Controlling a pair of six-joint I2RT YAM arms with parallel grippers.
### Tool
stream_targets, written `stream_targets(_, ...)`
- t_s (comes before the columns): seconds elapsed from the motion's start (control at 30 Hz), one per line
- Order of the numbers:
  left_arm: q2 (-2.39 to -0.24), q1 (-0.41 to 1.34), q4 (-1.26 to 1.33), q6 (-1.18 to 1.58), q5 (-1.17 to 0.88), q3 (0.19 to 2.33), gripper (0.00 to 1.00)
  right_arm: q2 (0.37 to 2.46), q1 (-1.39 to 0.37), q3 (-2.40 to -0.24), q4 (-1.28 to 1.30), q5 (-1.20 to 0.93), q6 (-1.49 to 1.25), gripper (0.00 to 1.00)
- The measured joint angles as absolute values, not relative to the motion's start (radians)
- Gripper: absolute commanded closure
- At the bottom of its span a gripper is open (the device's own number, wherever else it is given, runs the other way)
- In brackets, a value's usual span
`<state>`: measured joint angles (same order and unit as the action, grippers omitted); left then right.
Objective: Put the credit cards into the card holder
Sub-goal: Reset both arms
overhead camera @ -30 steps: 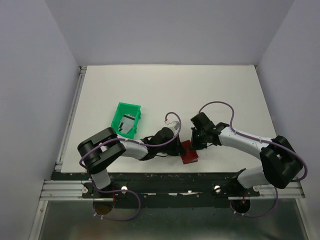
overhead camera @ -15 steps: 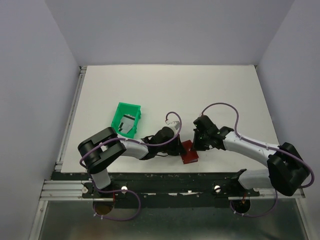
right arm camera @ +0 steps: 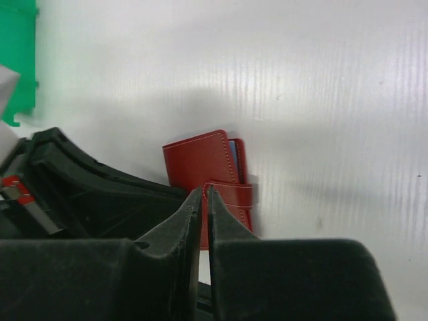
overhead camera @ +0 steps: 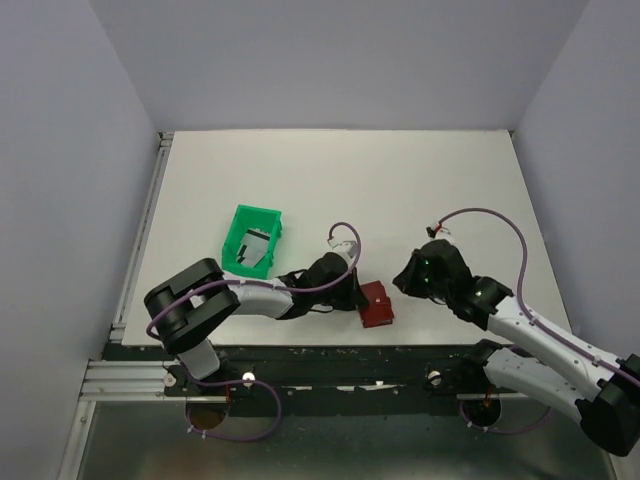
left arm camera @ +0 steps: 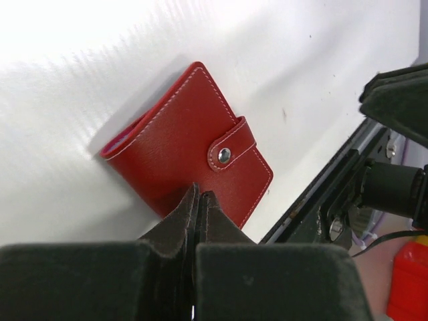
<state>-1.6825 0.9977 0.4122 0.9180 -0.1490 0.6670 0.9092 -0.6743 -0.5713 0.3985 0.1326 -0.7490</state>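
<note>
card holder (overhead camera: 376, 304) closed | touching left claw (overhead camera: 357, 299) | right claw (overhead camera: 408, 277) apart

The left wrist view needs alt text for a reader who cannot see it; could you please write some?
A closed dark red card holder, its strap snapped shut, lies on the white table. The left gripper, fingers pressed together, points at its near edge.

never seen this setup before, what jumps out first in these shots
The dark red card holder stands out most: folded shut with its snap strap fastened, it lies near the table's front edge between the two arms. The left hand, fingers together, sits right at its left edge, while the right hand is off to its right, not touching it. Further left, a bright green tray holds a greyish object.
</note>
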Motion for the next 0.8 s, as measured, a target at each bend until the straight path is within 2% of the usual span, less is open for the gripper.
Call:
stream_targets(0.27,-1.42,1.002,0.157,0.849,0.06,0.711,0.88,0.684,-0.674,-0.442,0.413,0.226,-0.786,0.55)
stream_targets(0.33,-1.337,1.002,0.094,0.83,0.125,0.73,0.8,0.628,-0.674,-0.439,0.424,0.247,-0.784,0.52)
stream_targets(0.43,-1.219,1.002,0.003,0.807,0.219,0.734,0.73,0.573,-0.674,-0.438,0.443,0.266,-0.785,0.4)
stream_targets(0.63,-1.037,1.013,-0.179,0.807,0.443,0.67,0.47,0.485,-0.674,-0.376,0.434,0.26,-0.787,0.21)
stream_targets(0.67,-1.011,1.016,-0.226,0.812,0.487,0.649,0.4,0.479,-0.674,-0.362,0.433,0.258,-0.788,0.2)
stream_targets(0.77,-0.952,1.016,-0.289,0.818,0.545,0.594,0.01,0.477,-0.674,-0.337,0.437,0.257,-0.805,0.17)
stream_targets(0.8,-0.923,1.017,-0.303,0.825,0.553,0.57,0.01,0.477,-0.674,-0.335,0.438,0.257,-0.81,0.16)
